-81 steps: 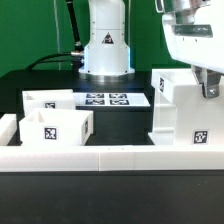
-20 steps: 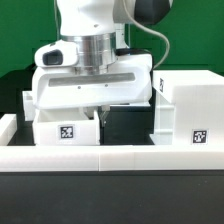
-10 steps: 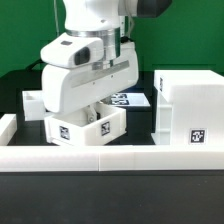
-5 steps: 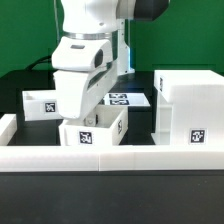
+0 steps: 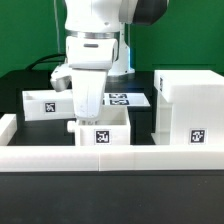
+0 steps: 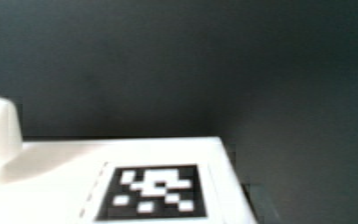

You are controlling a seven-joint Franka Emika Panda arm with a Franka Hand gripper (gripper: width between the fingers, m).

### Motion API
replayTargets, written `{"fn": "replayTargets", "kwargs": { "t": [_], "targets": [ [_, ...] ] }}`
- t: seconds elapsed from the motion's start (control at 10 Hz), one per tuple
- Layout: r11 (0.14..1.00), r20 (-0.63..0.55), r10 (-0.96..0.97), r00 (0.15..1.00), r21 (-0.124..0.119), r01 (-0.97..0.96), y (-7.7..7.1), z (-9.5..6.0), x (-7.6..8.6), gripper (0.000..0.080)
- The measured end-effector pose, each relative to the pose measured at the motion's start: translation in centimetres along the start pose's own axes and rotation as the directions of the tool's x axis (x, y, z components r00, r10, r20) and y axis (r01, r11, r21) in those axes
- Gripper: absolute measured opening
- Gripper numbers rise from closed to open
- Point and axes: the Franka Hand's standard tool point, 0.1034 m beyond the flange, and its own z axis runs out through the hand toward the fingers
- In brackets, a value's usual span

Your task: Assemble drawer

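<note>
One low wall (image 5: 110, 158) fronts tray box (image 5: 100, 134) and casing (image 5: 186, 108).

One large casing (image 5: 185, 105), two tray boxes (image 5: 115, 135), one marker board (image 5: 120, 98), one arm (image 5: 95, 40).
</note>
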Motion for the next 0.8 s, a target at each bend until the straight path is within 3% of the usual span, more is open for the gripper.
{"fn": "replayTargets", "kwargs": {
  "t": [0.1, 0.5, 0.7, 0.8],
  "targets": [
    [1.0, 0.0, 0.0, 1.0, -0.024, 0.0, 0.0, 0.1, 0.0, 0.0042],
    [0.996, 0.026, -0.087, 0.996, -0.022, 0.088, 0.4, 0.5, 1.5, 0.0042],
    [0.996, 0.026, -0.083, 0.996, -0.019, 0.084, 0.2, 0.6, 1.3, 0.0042],
    [0.996, 0.027, -0.088, 0.996, -0.032, 0.088, 0.3, 0.6, 1.4, 0.0042]
  ]
}}
